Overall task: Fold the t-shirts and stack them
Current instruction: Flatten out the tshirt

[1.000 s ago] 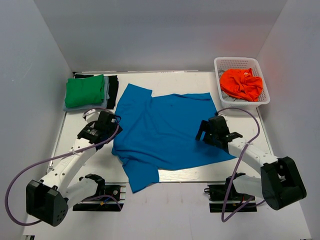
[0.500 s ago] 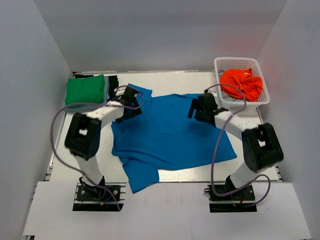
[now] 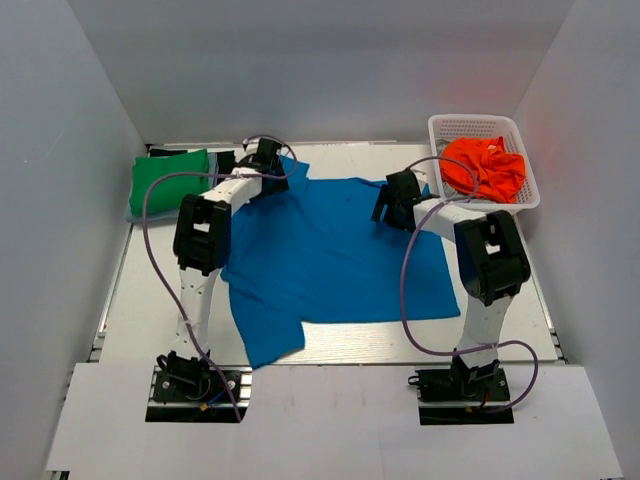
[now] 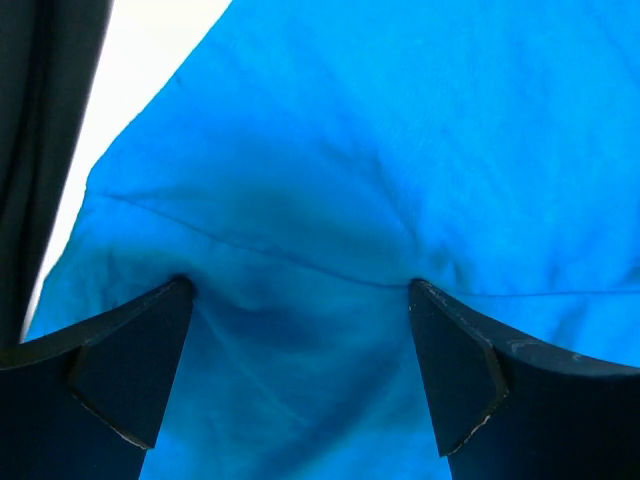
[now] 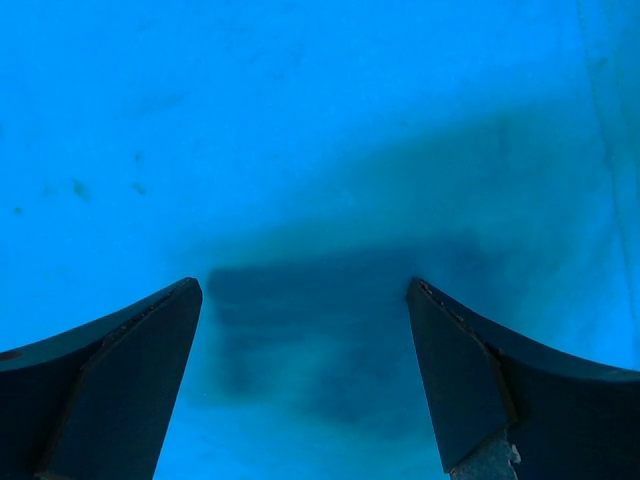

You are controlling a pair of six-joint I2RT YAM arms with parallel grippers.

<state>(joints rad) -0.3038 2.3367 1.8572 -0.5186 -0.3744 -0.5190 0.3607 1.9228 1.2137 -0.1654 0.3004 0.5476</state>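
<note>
A bright blue t-shirt (image 3: pixel 320 255) lies spread out in the middle of the table. My left gripper (image 3: pixel 268 160) is at its far left corner, open, with both fingertips (image 4: pixel 178 292) down on the blue cloth (image 4: pixel 380 140). My right gripper (image 3: pixel 393 203) is at the shirt's far right edge, also open, hovering just over the blue fabric (image 5: pixel 300 120) with nothing between its fingers. A folded green t-shirt (image 3: pixel 168 180) lies at the far left on darker folded ones (image 3: pixel 226 160). An orange t-shirt (image 3: pixel 483 168) lies crumpled in the basket.
The white mesh basket (image 3: pixel 480 122) stands at the far right corner. A dark shirt edge (image 4: pixel 40 150) and bare white table (image 4: pixel 140 60) show left of my left gripper. Both arms stretch across the table towards the back wall.
Both arms have reached from the shirt's near sides out to its far edge. The blue shirt has shifted slightly. Both grippers stayed open.
</note>
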